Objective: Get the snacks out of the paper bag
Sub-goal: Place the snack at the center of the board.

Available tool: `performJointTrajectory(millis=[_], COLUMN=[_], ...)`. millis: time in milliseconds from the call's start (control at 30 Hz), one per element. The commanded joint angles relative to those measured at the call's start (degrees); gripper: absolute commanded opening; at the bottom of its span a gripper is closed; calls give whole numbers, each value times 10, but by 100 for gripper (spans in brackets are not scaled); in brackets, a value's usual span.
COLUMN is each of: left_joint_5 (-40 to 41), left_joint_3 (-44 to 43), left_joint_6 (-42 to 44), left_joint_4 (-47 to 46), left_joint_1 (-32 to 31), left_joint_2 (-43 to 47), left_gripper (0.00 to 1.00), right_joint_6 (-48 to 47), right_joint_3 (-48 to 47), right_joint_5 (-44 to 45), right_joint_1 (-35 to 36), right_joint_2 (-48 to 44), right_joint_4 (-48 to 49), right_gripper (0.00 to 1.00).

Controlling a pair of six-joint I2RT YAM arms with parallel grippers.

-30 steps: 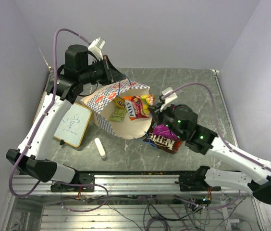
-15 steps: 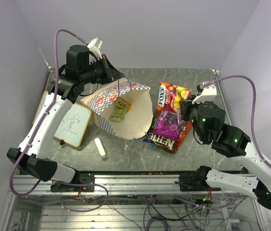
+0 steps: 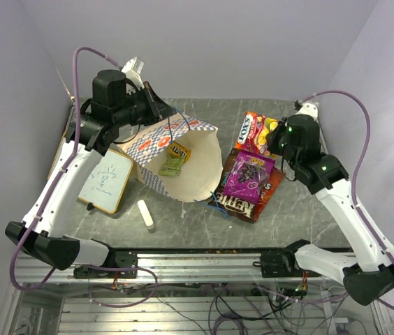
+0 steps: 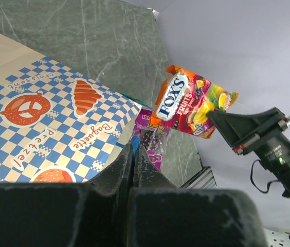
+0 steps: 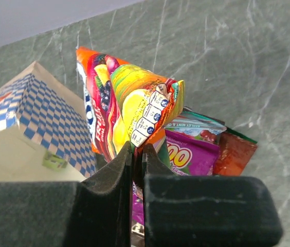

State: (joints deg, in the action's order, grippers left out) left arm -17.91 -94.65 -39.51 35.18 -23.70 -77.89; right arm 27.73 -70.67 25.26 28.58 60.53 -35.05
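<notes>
Your right gripper [image 5: 136, 150] has its jaws pinched tight on one edge of the Fox's packet [image 5: 127, 98], and it's a thin bite, little more than the seam. The packet hangs in the air, out of the bag [image 3: 183, 171]. It's above the far end of the pile, where the purple packet [image 3: 248, 174] lies on the brown packet [image 3: 241, 204], just right of the bag's mouth.

Glossy foil in a narrow grip is the worry. Swing fast and it could slide out and land wide of the pile. Let go from up there and it may skid off the slick purple one, or knock it along the table [image 3: 288, 209].

Over on the other side, your left gripper [image 4: 135, 154] is clamped shut on the bag's handle, with a bit of blue cord showing between the jaws, and it holds the mouth up. Lose that grip and the mouth could sag over the green packet [image 3: 172, 165] lying inside, so your next reach goes in blind. Pull too hard and the paper may tear, or the whole bag drags toward the whiteboard [image 3: 106, 180].
</notes>
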Motion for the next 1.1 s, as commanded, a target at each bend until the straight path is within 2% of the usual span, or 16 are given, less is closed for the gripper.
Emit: performJointTrajectory(millis=[0,167,433,633,867,1067], left_joint_5=[11,11,-2,-15,-30,-44], left_joint_3=[0,3,-3,-6,-26,-37], left_joint_6=[-1,0,-3,-3,6,13], left_joint_4=[-8,-5,-10,-16,-7,-2], left_joint_1=[1,1,1,2,1,1], left_joint_2=[12,14,5,-6,-21,-30], left_gripper=[7,7,7,7,7,7], right_joint_6=[92,162,211,211,198,191], right_joint_3=[23,65,151,213,237,246], right_joint_5=[-207,-266,-252,-248,-211,-218], right_joint_1=[-101,-115,-135,-149,-168,-184], right_joint_2=[8,18,12,5,-2,-13], right_joint_4=[65,99,100,112,58,48], right_gripper=[0,0,0,0,0,0])
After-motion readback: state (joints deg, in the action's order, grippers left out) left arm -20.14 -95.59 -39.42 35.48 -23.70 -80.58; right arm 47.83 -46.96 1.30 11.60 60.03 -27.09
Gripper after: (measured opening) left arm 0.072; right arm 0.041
